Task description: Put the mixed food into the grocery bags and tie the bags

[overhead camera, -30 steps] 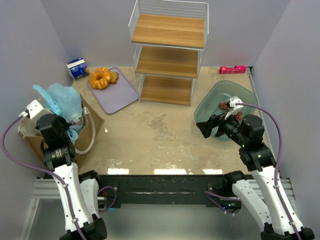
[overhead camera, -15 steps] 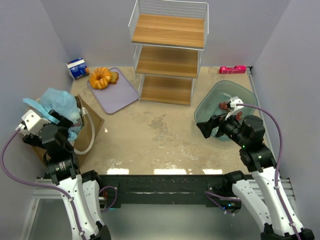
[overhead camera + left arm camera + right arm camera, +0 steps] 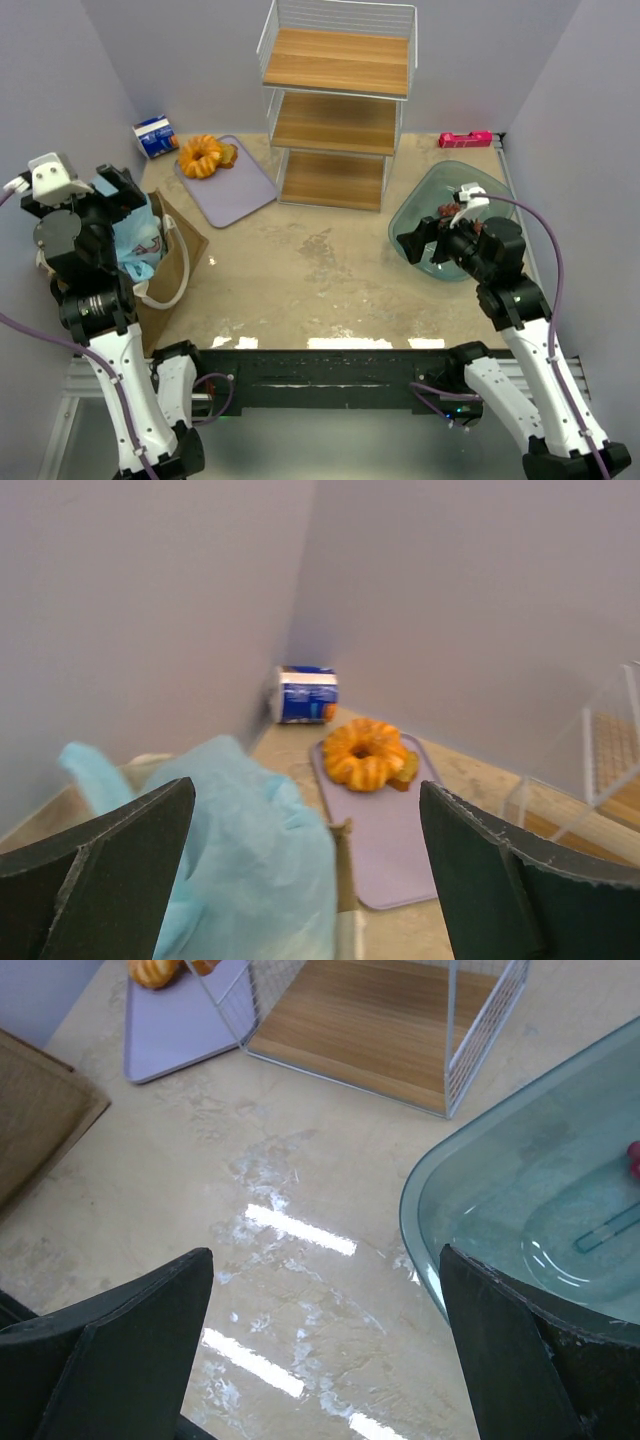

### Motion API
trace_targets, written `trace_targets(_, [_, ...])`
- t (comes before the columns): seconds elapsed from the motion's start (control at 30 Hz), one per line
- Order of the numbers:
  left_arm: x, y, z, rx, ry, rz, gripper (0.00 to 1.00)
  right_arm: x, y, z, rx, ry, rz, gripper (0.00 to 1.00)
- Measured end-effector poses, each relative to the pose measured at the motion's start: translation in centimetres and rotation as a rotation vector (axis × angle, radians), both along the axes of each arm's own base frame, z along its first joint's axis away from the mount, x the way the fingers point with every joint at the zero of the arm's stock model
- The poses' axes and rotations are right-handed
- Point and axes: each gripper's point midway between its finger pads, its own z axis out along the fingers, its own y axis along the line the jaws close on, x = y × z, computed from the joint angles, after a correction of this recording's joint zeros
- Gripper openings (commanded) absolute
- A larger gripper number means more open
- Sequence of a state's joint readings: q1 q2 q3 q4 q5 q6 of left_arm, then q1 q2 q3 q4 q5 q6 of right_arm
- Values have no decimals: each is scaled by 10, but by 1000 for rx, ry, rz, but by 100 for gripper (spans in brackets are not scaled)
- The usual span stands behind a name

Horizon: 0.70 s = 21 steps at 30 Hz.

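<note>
Two pincers, both spread wide and holding nothing. From overhead, the left pincer (image 3: 120, 192) hovers above the light-blue plastic bag (image 3: 135, 240), which sits in the mouth of the brown paper bag (image 3: 182, 245) at the left edge of the table (image 3: 320, 270). The right pincer (image 3: 414, 243) hangs beside the green bowl (image 3: 425, 195) near the right edge.

From the left wrist, the blue film bulges up between the fingers (image 3: 100, 870). I'd guess it's thin, soft and slippery, best pinched at a gathered fold near the top.

From the right wrist, open jaws hang over bare table at the bowl's rim, with a red piece (image 3: 633, 1157) inside.
</note>
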<state>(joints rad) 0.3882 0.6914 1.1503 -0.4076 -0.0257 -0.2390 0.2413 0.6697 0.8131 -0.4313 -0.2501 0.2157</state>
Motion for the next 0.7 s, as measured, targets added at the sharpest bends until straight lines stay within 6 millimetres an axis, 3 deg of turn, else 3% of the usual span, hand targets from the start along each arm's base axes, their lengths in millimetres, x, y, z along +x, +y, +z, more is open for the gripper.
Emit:
trace_targets(0.17, [31,-43,17,18,-7,-231,100,14,-8,11,-20,6,-64,99])
trace_targets(0.33, [62,-99,11,41,35,-445,100,20,-18,39,-13,-51,-129,99])
trace_targets(0.53, [81,-179,-27,97,131,-657,100,19,-25,53,4,-88,-179,99])
trace_targets(0.7, [78,-212,-67,138,170,-758,100,15,-32,62,9,-128,-207,99])
